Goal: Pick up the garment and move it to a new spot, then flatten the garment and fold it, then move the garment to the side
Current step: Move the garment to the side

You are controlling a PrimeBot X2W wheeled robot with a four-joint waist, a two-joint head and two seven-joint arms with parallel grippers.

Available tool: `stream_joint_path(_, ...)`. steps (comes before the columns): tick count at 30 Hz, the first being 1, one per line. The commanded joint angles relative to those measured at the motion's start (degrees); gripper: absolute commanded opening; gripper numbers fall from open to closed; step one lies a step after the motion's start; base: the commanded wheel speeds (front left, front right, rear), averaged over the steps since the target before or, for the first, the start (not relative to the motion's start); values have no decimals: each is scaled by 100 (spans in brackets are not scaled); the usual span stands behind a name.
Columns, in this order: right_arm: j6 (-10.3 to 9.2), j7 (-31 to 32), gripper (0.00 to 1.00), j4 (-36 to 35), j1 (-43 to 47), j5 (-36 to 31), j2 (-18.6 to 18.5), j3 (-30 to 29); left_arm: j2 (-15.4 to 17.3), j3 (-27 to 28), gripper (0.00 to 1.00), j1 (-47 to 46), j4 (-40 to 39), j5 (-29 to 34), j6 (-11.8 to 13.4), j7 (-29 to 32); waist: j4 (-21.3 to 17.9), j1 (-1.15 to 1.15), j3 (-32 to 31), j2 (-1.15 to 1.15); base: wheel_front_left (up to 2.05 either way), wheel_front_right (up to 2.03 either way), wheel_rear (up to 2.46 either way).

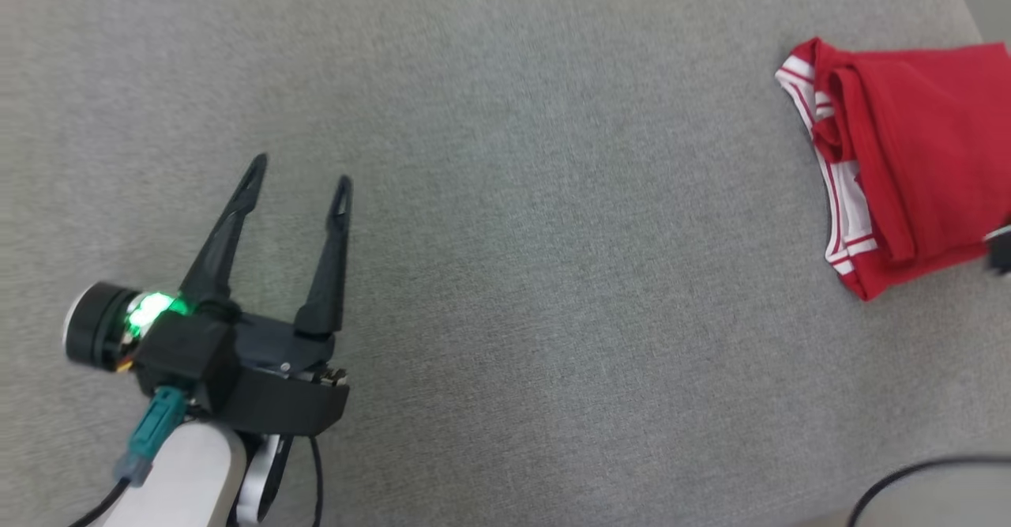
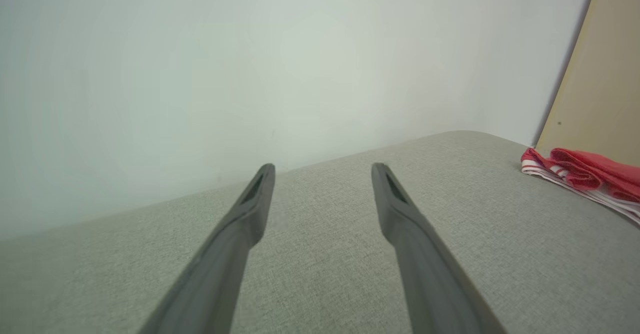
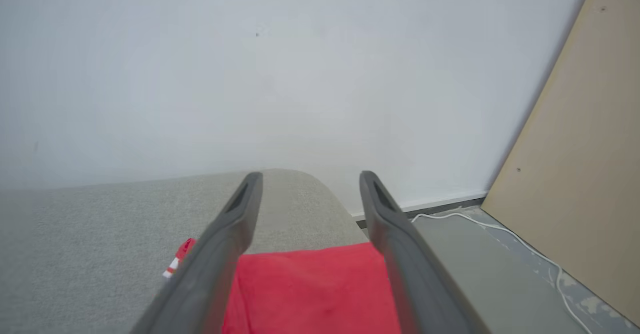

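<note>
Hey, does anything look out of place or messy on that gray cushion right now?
Nothing much. The folded red garment sits close to the right edge of the cushion, and its white-striped trim pokes out unevenly along one side. No spills or damage.

Grey cushion [image 1: 505,195] — white wall [image 3: 250,73], tan board [image 3: 575,174], white cable [image 3: 520,246]

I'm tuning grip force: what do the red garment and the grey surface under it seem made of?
Garment: soft knit fabric, possibly cotton jersey, matte red with white-striped trim; it lies in limp folds. Surface: woven upholstery cloth, matte grey, fine flecked weave visible; probably padded, judging by its rounded corner.
</note>
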Motion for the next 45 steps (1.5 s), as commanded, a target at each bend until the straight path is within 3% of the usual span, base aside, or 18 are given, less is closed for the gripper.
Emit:
stream_joint_path(1,-6,-8,100,-301,246,-49,184,17,21,71,100,170,29,-73,75,-85,159,0,-240,0,0,0,0)
stream_joint_path(11,-6,220,100,-1692,1210,-482,1029,361,16,427,100,629,161,-302,282,-363,685,0,-716,0,0,0,0)
stream_joint_path(16,-6,460,100,-2145,1699,-738,1334,447,-76,540,100,880,234,-464,271,-441,945,0,-1023,0,0,0,0)
stream_joint_path(31,-6,868,100,-2694,2983,-1162,1741,402,-197,749,100,1677,559,-558,150,-488,1278,0,-1959,0,0,0,0)
stream_joint_path(45,-6,1197,100,-3223,3954,-1344,1977,241,-201,763,100,2102,982,-569,-5,-490,1328,0,-2492,0,0,0,0)
